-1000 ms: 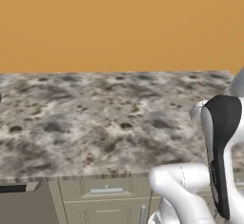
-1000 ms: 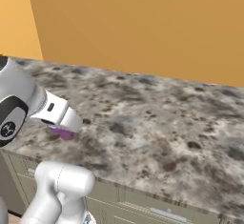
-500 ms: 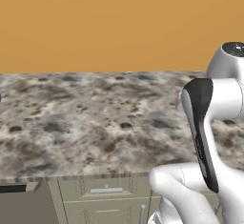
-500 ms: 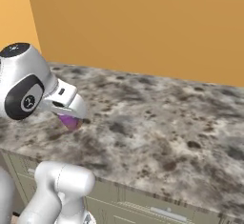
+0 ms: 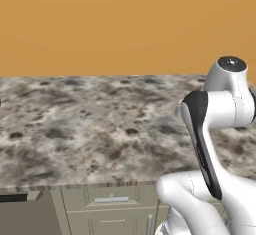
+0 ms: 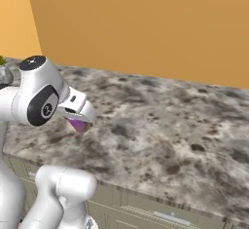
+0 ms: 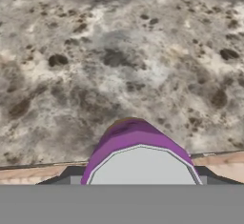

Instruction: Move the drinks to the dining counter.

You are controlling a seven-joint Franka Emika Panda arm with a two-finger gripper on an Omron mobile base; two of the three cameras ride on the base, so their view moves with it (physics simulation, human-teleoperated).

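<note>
Marbled counter runs below an orange wall. Above the counter's near part, the end effector grips the purple can, lifted clear of the stone.

can: purple-pink, silver top | counter: grey-brown marbled stone | wall: plain orange

Over the last second your white arm rose: in the left base view its upper joint climbed from the right edge to well above the grey-brown marbled stone counter top. In the right base view the hand lifted and swung rightward. The purple-pink can with the silver top, clamped in the gripper, went up with it, off the stone.
</note>
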